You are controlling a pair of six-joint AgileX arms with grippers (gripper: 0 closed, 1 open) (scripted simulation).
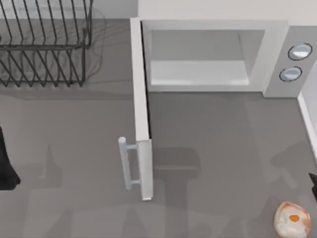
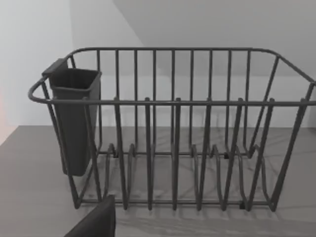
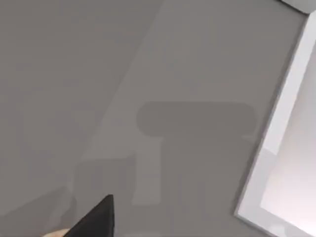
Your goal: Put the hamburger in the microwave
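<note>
The hamburger [image 1: 292, 218], a glossy whitish-tan lump with orange patches, lies on the table at the front right corner. A sliver of it [image 3: 58, 232] shows in the right wrist view. The white microwave [image 1: 218, 57] stands at the back right with its door [image 1: 141, 114] swung wide open toward the front, and its cavity holds nothing. The grey bar handle [image 1: 126, 163] sits on the door's outer face. My right gripper [image 1: 313, 182] is at the right edge, just behind the hamburger and apart from it. My left gripper [image 1: 6, 166] is parked at the left edge.
A black wire rack [image 1: 44, 44] stands at the back left, and in the left wrist view it [image 2: 173, 128] carries a dark cup holder [image 2: 74, 118]. Two round dials [image 1: 295, 62] are on the microwave's right panel. The open door splits the table's middle.
</note>
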